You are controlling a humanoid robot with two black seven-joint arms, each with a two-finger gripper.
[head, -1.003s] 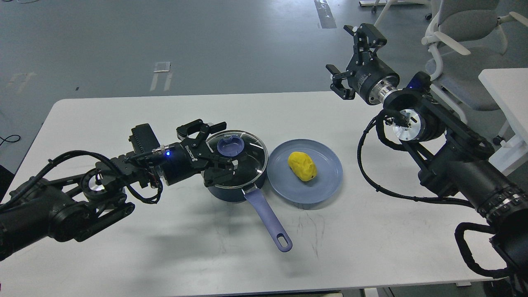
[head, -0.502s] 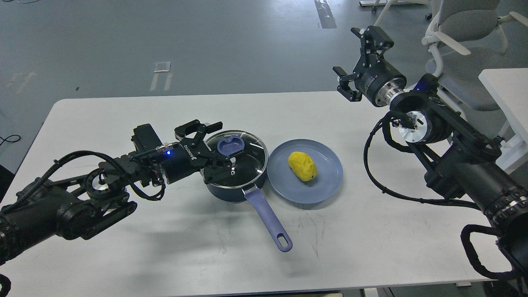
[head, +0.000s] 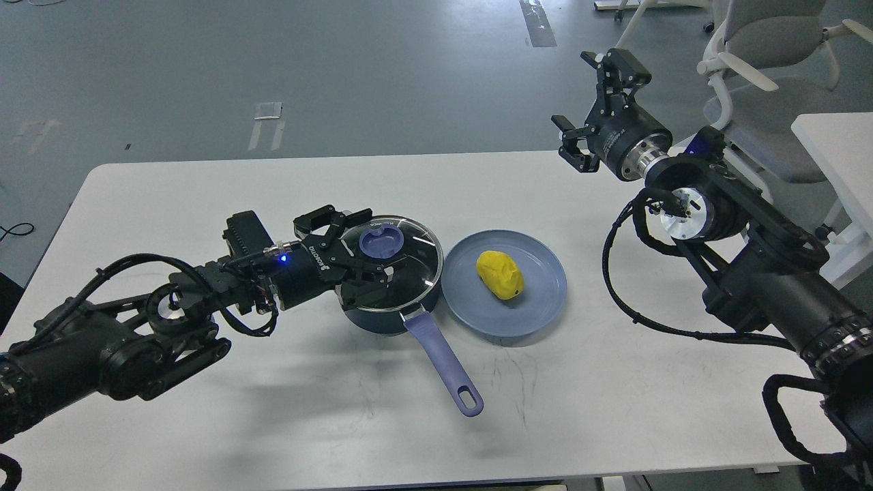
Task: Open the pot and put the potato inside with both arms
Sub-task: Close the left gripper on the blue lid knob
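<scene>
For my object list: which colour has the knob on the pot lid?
The knob is periwinkle blue, matching the pot's handle; only the head view shows it.

left hand (head: 359, 249) open over lidded pot (head: 392, 273), potato (head: 500, 274) on plate (head: 539, 300)

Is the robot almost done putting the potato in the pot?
Not yet. Nothing looks finished: the glass lid sits on the pot. The left gripper is open around the lid's knob, apparently ready to grab it. The right gripper hangs open above the table's far edge. The potato lies on the blue plate, waiting.
</scene>
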